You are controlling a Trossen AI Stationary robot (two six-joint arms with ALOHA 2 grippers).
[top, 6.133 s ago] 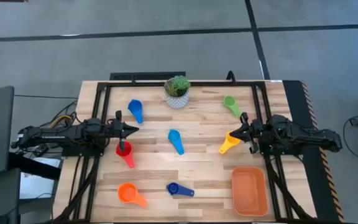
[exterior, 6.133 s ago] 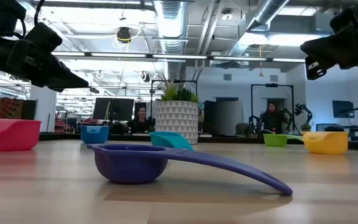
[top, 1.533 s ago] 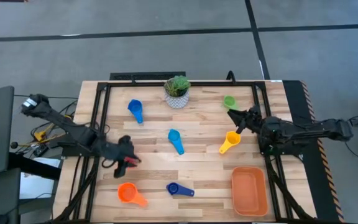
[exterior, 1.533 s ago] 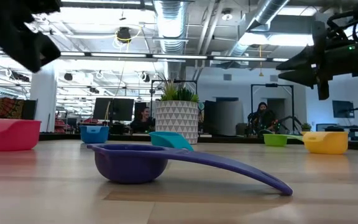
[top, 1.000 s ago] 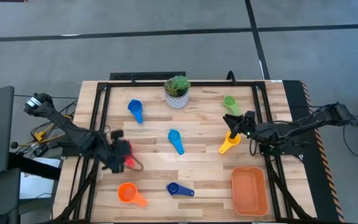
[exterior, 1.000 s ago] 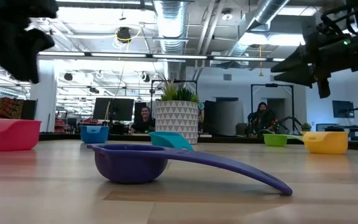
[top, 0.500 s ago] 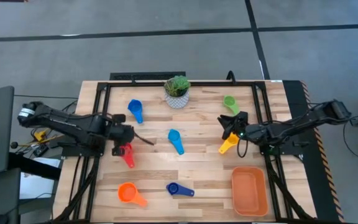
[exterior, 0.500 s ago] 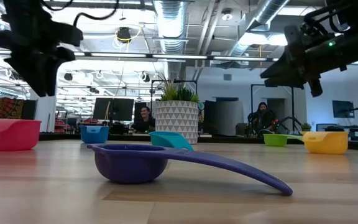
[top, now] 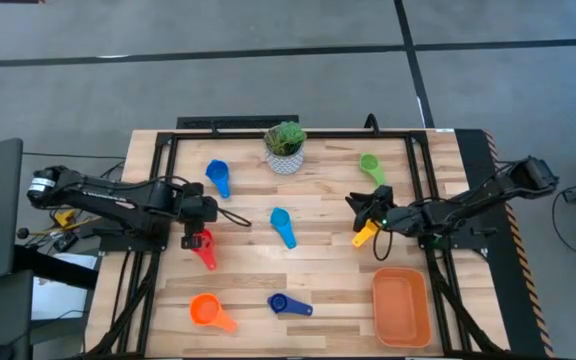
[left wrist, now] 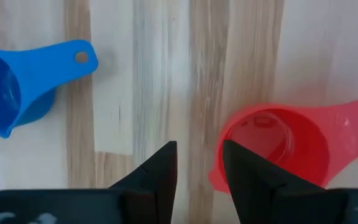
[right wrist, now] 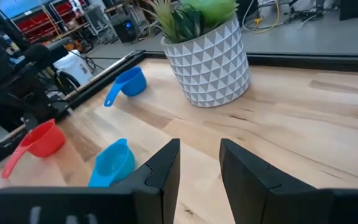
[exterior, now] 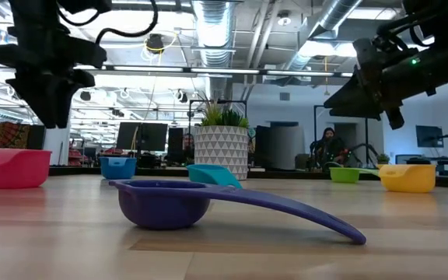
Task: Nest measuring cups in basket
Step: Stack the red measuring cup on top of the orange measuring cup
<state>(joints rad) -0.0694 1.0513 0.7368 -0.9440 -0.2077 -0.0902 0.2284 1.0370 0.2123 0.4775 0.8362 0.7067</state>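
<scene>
Several measuring cups lie mouth-up on the wooden table: red (top: 204,248), two light blue (top: 217,177) (top: 282,226), green (top: 371,167), yellow (top: 365,236), orange (top: 208,311) and dark blue (top: 288,305). The orange basket (top: 401,305) sits at the near right. My left gripper (left wrist: 197,168) hangs above the table, pointing steeply down just beside the red cup's bowl (left wrist: 272,149). It is open, with bare wood between its fingers. My right gripper (right wrist: 199,165) is open in the air over the yellow cup, pointing toward the table's left.
A white patterned pot with a green plant (top: 285,147) stands at the far middle. A black frame (top: 268,128) runs along the table's edges. Bare wood lies between the cups in the middle of the table.
My left gripper has swung from the near-left side of the red cup toward the far edge and turned; it now hangs beside the cup's bowl. My right gripper has reached a little toward the table's left, over the yellow cup. No cup has moved.
</scene>
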